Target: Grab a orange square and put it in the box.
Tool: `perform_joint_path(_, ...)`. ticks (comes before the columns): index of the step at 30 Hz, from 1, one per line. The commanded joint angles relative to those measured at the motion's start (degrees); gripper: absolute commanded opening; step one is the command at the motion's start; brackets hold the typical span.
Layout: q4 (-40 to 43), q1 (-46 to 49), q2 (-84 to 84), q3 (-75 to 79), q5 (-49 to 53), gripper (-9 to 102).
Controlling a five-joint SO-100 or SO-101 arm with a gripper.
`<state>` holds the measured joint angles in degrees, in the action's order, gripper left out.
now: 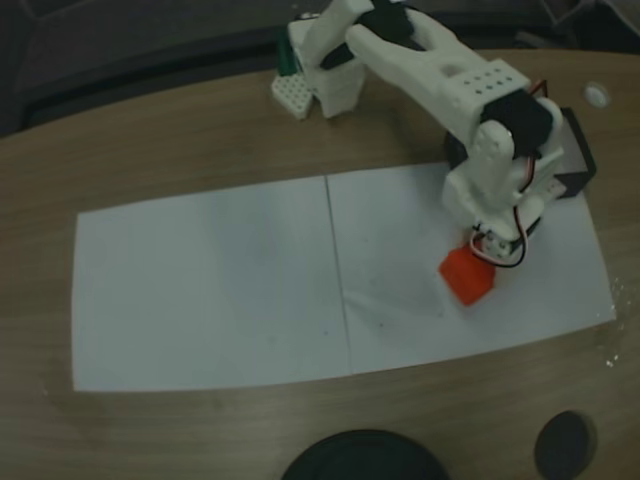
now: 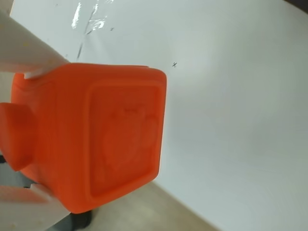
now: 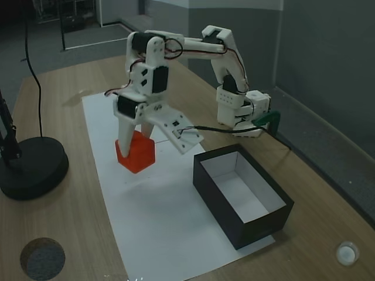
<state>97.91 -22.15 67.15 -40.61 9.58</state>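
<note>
The orange square [image 3: 136, 157] hangs tilted a little above the white paper, and my gripper [image 3: 133, 146] is shut on it from above. In the wrist view the orange square [image 2: 96, 139] looms large, clamped between a white finger at the upper left [image 2: 29, 53] and another at the lower left. A fixed view shows the orange square [image 1: 466, 277] under the gripper [image 1: 480, 258], right of the paper's centre seam. The box [image 3: 243, 234], black outside and white inside, stands open on the table to the right of the cube. Its black corner [image 1: 580, 155] peeks out behind the arm.
Two white paper sheets [image 1: 200, 290] cover the wooden table. A round black stand base [image 3: 32, 167] sits left of the paper, and a small dark disc [image 3: 42, 257] lies near the front corner. A small white cap [image 3: 347, 253] lies beyond the box.
</note>
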Motion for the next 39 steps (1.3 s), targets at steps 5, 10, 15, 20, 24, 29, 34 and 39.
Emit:
perform_joint_path(5, 1.4, -3.3, 24.3, 8.6, -0.4, 10)
perform_joint_path(10, 1.4, -7.5, 31.8, 2.5, -5.6, 10)
perform_joint_path(15, 1.4, -15.9, 39.3, -8.7, -11.4, 10)
perform_joint_path(20, 1.3, -20.3, 44.6, -20.2, -12.4, 10)
perform_joint_path(24, 1.1, -21.7, 46.8, -29.1, -12.3, 10)
perform_joint_path(29, 1.2, -26.8, 48.1, -32.6, -12.0, 10)
perform_joint_path(34, 1.1, -35.3, 50.1, -40.3, -12.0, 10)
perform_joint_path(39, 0.0, -39.1, 49.7, -45.3, -11.9, 10)
